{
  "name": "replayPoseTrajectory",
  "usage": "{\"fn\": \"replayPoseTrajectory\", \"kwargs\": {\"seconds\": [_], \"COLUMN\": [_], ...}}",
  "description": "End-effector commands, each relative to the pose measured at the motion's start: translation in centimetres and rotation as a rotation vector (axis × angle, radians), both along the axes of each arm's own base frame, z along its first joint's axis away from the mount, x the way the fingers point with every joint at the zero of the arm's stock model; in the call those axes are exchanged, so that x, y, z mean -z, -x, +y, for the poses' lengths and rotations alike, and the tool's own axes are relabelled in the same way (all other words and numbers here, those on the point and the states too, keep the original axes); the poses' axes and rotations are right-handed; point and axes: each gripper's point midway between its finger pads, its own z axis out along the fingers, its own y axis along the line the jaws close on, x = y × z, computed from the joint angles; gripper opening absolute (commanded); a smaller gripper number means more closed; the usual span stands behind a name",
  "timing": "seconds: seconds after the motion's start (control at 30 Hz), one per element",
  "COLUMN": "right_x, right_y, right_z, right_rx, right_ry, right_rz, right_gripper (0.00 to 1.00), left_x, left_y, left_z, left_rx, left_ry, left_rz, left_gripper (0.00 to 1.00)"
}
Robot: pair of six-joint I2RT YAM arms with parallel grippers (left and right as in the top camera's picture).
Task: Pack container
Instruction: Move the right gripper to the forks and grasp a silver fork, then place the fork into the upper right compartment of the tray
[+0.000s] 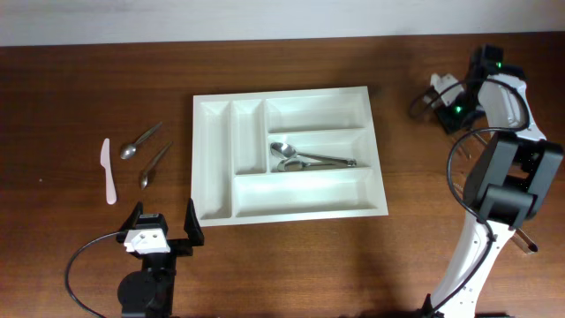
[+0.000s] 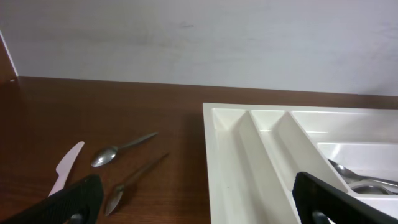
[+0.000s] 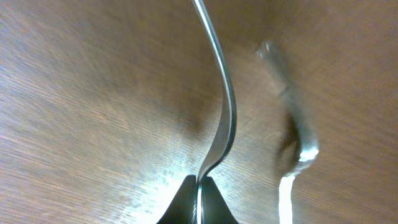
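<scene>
The container is plain white on a dark brown, wood-grained bench. At its 9 o'clock lie two silver spoons and a white knife. Black fingers of the right gripper pinch a shiny silver handle.

container: 1; spoons on table: 2; white knife: 1

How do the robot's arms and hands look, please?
Both arms are black with white parts. The left hand has flat black fingers and a white block; a black cable loops beside it. The right arm carries green lights and looping black cables.
</scene>
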Motion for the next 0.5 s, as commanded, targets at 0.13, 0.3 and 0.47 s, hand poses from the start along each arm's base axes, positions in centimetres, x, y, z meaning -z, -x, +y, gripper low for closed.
{"fn": "replayPoseTrajectory", "kwargs": {"seconds": [0.13, 0.3, 0.47], "right_x": [-13.5, -13.9, -12.6], "right_y": [-7.0, -5.0, -2.3], "right_z": [11.9, 21.1, 28.1], "right_rx": [-0.316, -0.686, -0.914], "right_ry": [-0.079, -0.071, -0.121], "right_rz": [-0.320, -0.290, -0.241], "right_gripper": [0.04, 0.04, 0.04], "left_x": [0.2, 0.2, 0.2], "left_y": [0.0, 0.0, 0.0], "left_z": [0.0, 0.0, 0.0], "left_rx": [0.004, 0.004, 0.004], "left_ry": [-0.001, -0.001, -0.001], "left_rz": [0.001, 0.001, 0.001], "left_gripper": [0.99, 0.99, 0.99]}}
